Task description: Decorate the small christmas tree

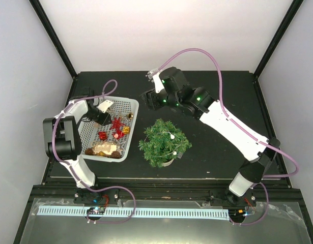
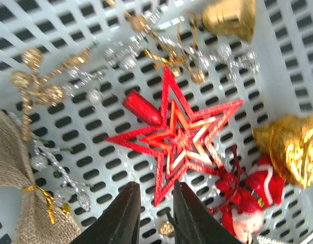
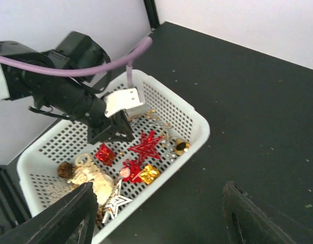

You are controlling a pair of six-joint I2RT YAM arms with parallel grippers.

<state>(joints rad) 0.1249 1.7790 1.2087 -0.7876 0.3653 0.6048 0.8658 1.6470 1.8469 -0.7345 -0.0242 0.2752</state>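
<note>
Small bushy dark-green christmas tree (image 1: 164, 142) in a round cream-white pot (image 1: 168, 162), upright near the middle of the black table (image 1: 222, 101), a bit toward the near edge. Just left of it, a white plastic basket with holes (image 1: 131, 109), full of little shiny things. Down inside the basket, the left gripper (image 2: 156, 193), its two black fingers close together with only a thin gap, one on each side of one tip of a flat red glitter star (image 2: 179, 140). Hard to tell whether truly pinching that tip or only sitting around it. On the far side of the tree, the right gripper (image 3: 159, 195), spread wide, holding nothing, facing the basket. Step in hand, by the look of it: picking up the star. Next: squeeze tight on the tip, lift straight up over the basket wall, carry right to the tree, and set down gently on top without tipping the pot.
</note>
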